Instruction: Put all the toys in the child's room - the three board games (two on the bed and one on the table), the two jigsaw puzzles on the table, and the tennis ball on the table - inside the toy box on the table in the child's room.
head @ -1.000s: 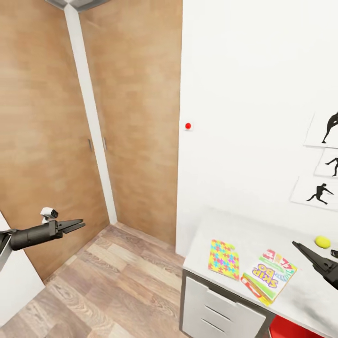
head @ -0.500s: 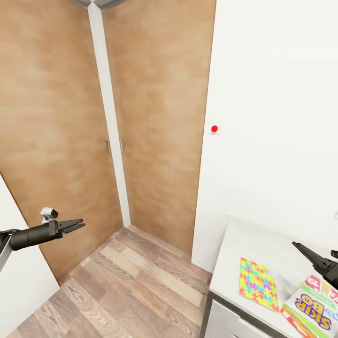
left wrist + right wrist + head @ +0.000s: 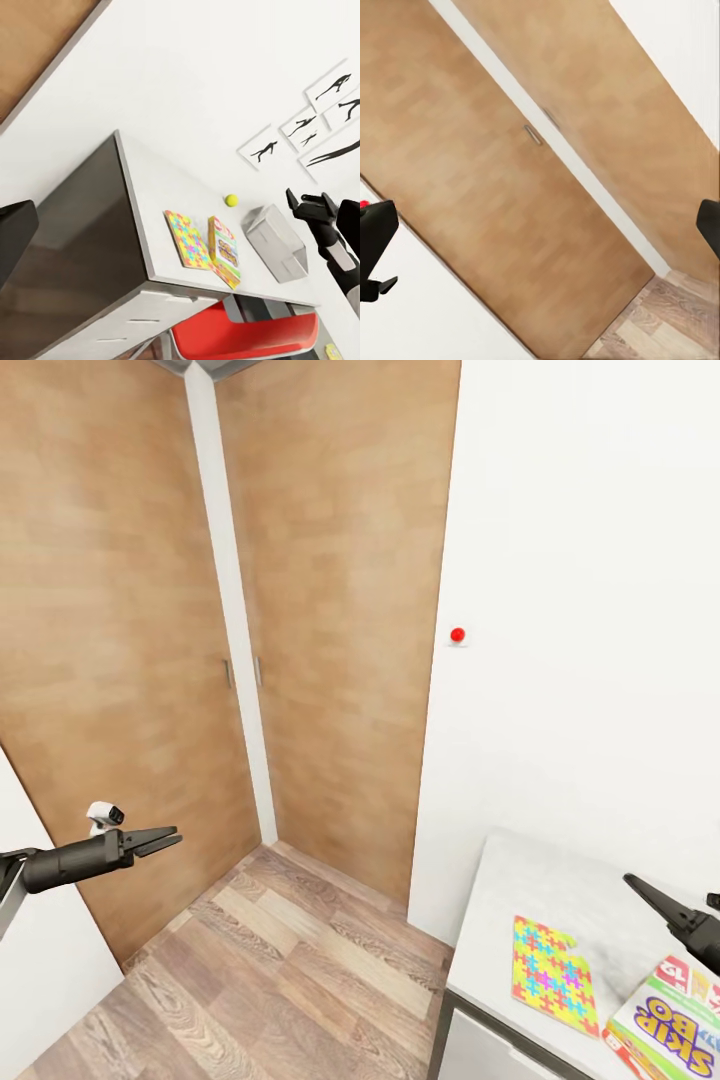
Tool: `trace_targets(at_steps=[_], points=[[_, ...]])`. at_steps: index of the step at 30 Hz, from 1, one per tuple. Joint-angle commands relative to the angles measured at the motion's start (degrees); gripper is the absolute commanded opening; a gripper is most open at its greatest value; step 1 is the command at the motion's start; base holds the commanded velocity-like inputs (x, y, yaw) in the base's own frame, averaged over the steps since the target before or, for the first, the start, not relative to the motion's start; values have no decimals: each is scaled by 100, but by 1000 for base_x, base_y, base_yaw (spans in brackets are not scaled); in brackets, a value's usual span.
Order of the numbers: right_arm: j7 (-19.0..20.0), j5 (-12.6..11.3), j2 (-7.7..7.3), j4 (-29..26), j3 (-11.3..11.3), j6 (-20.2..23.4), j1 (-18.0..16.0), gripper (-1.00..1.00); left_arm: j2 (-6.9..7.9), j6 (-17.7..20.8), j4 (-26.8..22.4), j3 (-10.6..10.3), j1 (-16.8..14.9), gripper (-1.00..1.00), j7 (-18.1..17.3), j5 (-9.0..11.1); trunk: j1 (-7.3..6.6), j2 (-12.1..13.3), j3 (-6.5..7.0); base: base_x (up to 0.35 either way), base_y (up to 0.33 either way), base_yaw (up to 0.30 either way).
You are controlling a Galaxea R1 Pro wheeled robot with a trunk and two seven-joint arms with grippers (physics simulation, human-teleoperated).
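A white table (image 3: 560, 880) stands at the lower right in the head view. On it lie a multicoloured jigsaw puzzle (image 3: 552, 962) and a Skip-Bo board game (image 3: 668, 1032), cut off by the frame edge. My right gripper (image 3: 645, 888) hovers above the table beside the board game, open and empty. My left gripper (image 3: 168, 841) is held out over the floor far to the left, open and empty. The left wrist view has the puzzle (image 3: 187, 238), the board game (image 3: 223, 251), a yellow tennis ball (image 3: 231, 199) and the grey toy box (image 3: 277, 241) on the table.
Tall wooden wardrobe doors (image 3: 120, 610) close off the corner ahead. Wood flooring (image 3: 270, 970) lies between them and the table. A red chair (image 3: 247, 337) is tucked under the table. Silhouette pictures (image 3: 300, 127) hang on the white wall.
The head camera has swung left, so the table and toys slid toward the lower right edge. Both arms hold the same pose.
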Motion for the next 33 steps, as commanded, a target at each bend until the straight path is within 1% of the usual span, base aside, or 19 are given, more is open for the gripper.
trace_targets(at_steps=[1,5,8,9,10,11,13,14,16,17,18,19,21,23,26,27,29,31,33], points=[[-117,-14,-1,-11,-1,58,-4,100,0,61,0,0,-3,100,-22,-3,3,-9,-9,2,-41,0],[-947,-16,24,-287,35,157,1,100,-5,61,0,-4,-1,100,-22,-1,3,-9,-9,1,-165,0],[-1580,2,147,-521,161,349,-7,100,-9,57,0,-9,-2,100,-22,-4,3,-9,-9,0,-241,0],[-1998,29,246,-608,304,525,-28,100,-16,59,0,-12,-3,100,-22,-5,3,-9,-9,0,-172,0],[-2232,43,284,-661,393,638,-43,100,-22,59,-1,-15,-4,100,-22,-7,3,-9,-9,0,-138,0],[-2738,63,338,-811,581,921,-87,100,-35,60,-4,-21,-3,100,-22,-11,3,-9,-9,0,-88,0],[-3278,77,381,-1000,765,1258,-172,100,-46,58,-6,-26,-4,100,-22,-18,3,-9,-9,0,-64,0],[-3831,86,413,-1176,935,1594,-278,100,-55,56,-7,-33,-3,100,-22,-25,3,-9,-9,0,-36,0],[-4393,85,443,-1295,1089,1866,-396,100,-64,54,-7,-37,-3,100,-22,-31,3,-9,-9,0,-26,0],[-4947,82,466,-1372,1239,2047,-541,100,-70,52,-8,-41,-4,100,-22,-35,3,-9,-9,0,-15,0],[-5214,76,475,-1399,1315,2113,-616,100,-72,50,-10,-44,-3,100,-22,-36,3,-9,-9,0,-12,0],[-5717,66,485,-1424,1470,2209,-761,100,-74,48,-12,-47,-2,100,-22,-41,3,-9,-9,0,-8,0],[-6173,60,490,-1406,1630,2274,-891,100,-81,49,-11,-52,-3,100,-22,-49,3,-9,-9,0,-5,0],[-6972,58,493,-1124,2003,2320,-1169,100,-158,58,-15,-68,-6,100,-22,-62,3,-9,-9,0,-3,0],[-7413,62,494,-782,2374,2320,-1381,100,-244,75,-21,-80,-12,100,155,-72,3,-9,-9,0,-1,0],[-7526,57,485,-670,2528,2320,-1439,100,-293,83,-23,-91,-19,100,390,-77,3,-9,-9,0,0,0],[-7598,48,475,-607,2633,2320,-1472,100,-347,87,-24,-99,-27,100,677,-80,3,-9,-9,0,0,0],[-7676,34,451,-542,2735,2320,-1484,100,-445,101,-25,-104,-45,100,1364,-82,3,-9,-10,0,0,0],[-7716,44,442,-497,2771,2320,-1478,100,-503,112,-26,-107,-57,100,1853,-74,3,-9,-18,0,0,-7]])
